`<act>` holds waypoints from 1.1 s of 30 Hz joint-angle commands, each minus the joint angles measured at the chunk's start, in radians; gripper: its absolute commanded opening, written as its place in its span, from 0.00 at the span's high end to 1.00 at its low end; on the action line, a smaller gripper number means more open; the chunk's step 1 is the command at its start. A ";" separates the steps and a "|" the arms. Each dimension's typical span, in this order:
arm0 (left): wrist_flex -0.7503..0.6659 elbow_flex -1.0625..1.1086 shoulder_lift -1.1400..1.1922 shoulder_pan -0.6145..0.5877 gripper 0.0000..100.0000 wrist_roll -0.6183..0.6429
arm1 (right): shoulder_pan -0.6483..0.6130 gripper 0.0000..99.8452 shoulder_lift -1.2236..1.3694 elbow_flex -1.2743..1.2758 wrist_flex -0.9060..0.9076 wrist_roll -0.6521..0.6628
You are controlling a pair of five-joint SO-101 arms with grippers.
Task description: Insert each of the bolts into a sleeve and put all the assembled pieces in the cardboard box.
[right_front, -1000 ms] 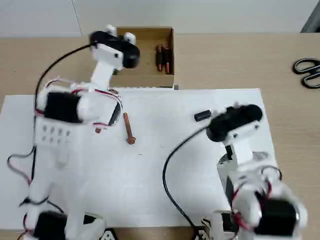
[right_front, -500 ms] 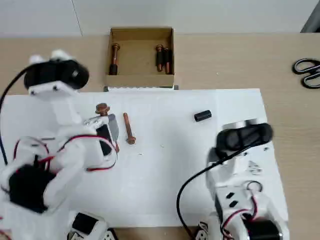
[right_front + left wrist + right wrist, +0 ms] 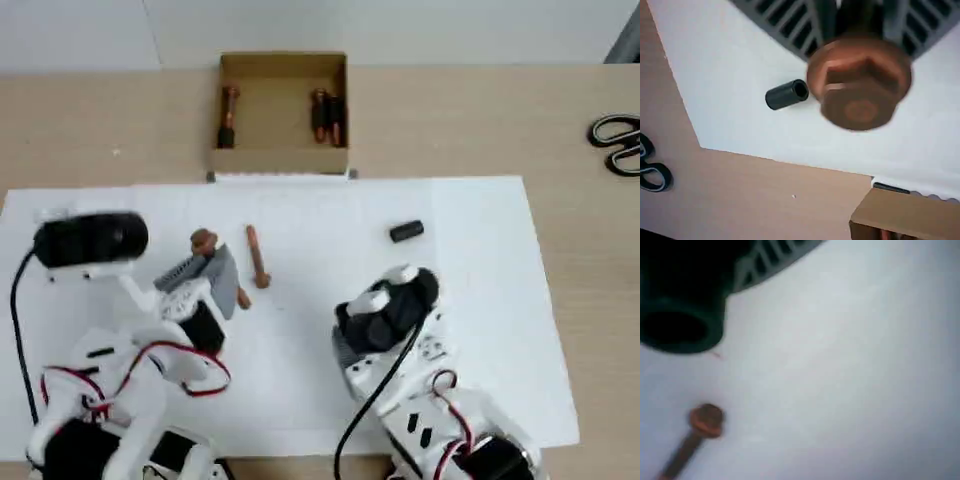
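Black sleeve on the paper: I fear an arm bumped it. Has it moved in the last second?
No. The black sleeve sits in the same spot, below and right of the cardboard box.

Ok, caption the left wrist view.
Left gripper holds a copper bolt head-on; a black sleeve lies on the white sheet beyond.

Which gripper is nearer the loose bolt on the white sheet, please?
Left. The left gripper, holding another bolt, is beside the loose bolt; the right gripper, holding a sleeve, is farther away.
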 commanded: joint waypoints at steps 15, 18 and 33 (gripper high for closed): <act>-0.100 0.182 -0.232 0.252 0.99 0.014 | -0.202 1.00 0.008 0.100 -0.160 -0.006; -0.100 0.182 -0.233 0.252 0.99 0.014 | -0.202 1.00 0.008 0.100 -0.160 -0.006; -0.244 0.303 -0.236 0.250 0.99 0.012 | -0.203 1.00 0.001 0.097 -0.162 -0.006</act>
